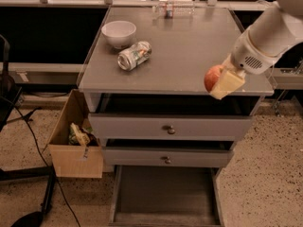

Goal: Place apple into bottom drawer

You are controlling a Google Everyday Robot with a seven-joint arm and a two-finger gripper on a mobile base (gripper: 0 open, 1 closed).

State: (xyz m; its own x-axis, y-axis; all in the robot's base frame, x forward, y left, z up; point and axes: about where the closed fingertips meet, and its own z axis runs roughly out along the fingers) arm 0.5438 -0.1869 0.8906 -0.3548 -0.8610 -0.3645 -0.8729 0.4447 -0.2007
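The red-orange apple (213, 77) is held in my gripper (221, 82), whose pale fingers (228, 83) are shut on it. The gripper hangs at the front right edge of the grey cabinet top (180, 51), above the drawers. My white arm (265, 37) comes in from the upper right. The bottom drawer (165, 193) is pulled out at floor level, its dark floor bare, below and to the left of the apple.
A white bowl (119, 33) and a crushed can (134, 56) lie on the top at the left. Two knobbed drawer fronts (168, 129) sit above the open drawer. A brown cardboard box (74, 136) stands at the cabinet's left. Cables run across the floor at left.
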